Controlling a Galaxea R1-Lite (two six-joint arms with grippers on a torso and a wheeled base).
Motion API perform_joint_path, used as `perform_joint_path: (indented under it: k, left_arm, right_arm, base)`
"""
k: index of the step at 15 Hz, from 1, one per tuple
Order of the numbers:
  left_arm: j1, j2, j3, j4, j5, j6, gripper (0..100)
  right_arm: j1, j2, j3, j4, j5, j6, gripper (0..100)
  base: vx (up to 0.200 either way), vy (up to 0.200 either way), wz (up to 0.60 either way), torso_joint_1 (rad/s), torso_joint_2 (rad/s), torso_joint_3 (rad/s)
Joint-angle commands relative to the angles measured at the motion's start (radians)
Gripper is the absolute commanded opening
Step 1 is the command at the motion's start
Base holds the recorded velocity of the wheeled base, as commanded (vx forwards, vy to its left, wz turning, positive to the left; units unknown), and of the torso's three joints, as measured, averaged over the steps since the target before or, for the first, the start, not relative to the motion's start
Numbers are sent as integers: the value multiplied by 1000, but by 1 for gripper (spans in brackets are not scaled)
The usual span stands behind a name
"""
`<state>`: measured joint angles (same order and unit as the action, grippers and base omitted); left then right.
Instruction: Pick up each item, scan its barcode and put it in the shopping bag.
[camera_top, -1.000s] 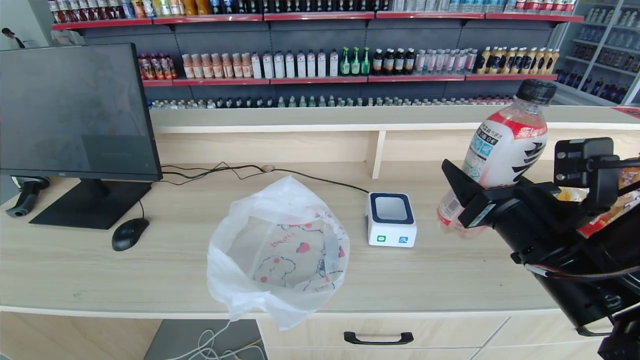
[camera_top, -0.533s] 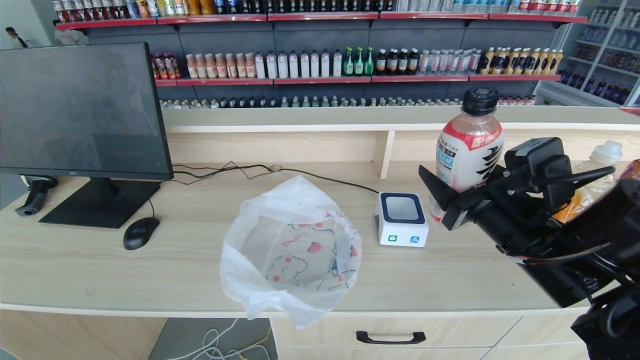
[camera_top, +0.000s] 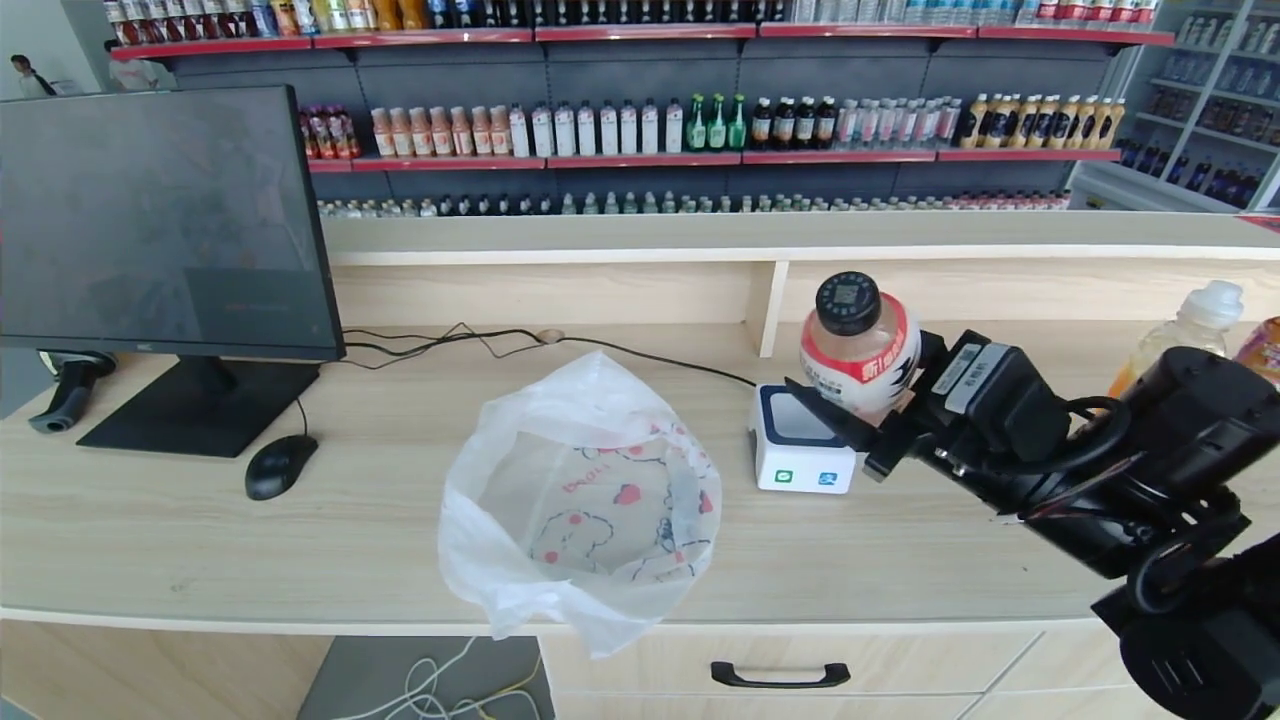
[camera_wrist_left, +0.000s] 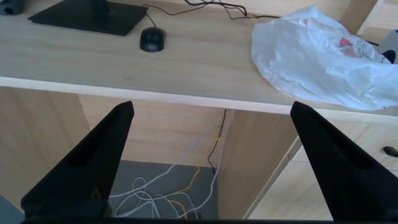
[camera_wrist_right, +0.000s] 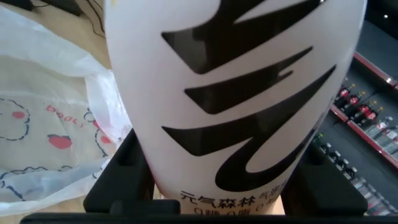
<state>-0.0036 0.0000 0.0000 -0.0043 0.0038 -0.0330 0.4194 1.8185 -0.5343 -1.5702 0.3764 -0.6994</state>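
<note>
My right gripper (camera_top: 868, 425) is shut on a drink bottle (camera_top: 858, 345) with a black cap and a white, red and black label. It holds the bottle tilted over the white barcode scanner (camera_top: 797, 453), cap toward me. Close up, the bottle (camera_wrist_right: 236, 93) fills the space between the right gripper's fingers (camera_wrist_right: 115, 180). The open white plastic shopping bag (camera_top: 580, 500) with a cartoon print lies left of the scanner near the counter's front edge. My left gripper (camera_wrist_left: 211, 165) hangs open below the counter's front edge, nothing between its fingers; the bag (camera_wrist_left: 323, 53) lies on the counter beyond it.
A monitor (camera_top: 160, 220) stands at the counter's back left with a mouse (camera_top: 273, 467) and a handheld scanner (camera_top: 62, 393) nearby. Cables (camera_top: 450, 340) run along the back. A clear bottle (camera_top: 1185, 330) and a snack packet (camera_top: 1262, 350) wait at the far right. A drawer handle (camera_top: 780, 675) sits below.
The right arm carried the bottle leftward and down from the counter's right side, tipping it from upright to a tilt over the scanner. The head camera shifted slightly between the first two frames.
</note>
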Motion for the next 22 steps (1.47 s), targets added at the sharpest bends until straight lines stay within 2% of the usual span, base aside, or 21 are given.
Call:
perform_joint_path:
  k: [1,4,6,10,18,22]
  left_arm:
    - [-1,2,0,0,1,-1,100]
    - [-1,2,0,-3,1,2,100]
    - [1,2,0,-5,1,4,100]
    - [-1,0,0,-5,1,2,100]
    - [-1,2,0,-5,1,7,100]
    - [-1,2,0,0,1,12,100]
  right_arm:
    - [-17,58,-39,-1,42,-17,0]
    - [-25,137,-133,-1,171,-52,0]
    - [-67,173,-136,-1,228,-91,0]
    - [-140,203,-190,-1,342,-83,0]
    - [-154,309,-313,-1,409,-98,0]
    - [-156,335,-317,-1,424,-114,0]
  base:
    - [0,0,0,0,0,0]
    - [0,0,0,0,0,0]
    - [0,0,0,0,0,0]
    - [0,0,0,0,0,0]
    - [0,0,0,0,0,0]
    - [0,0,0,0,0,0]
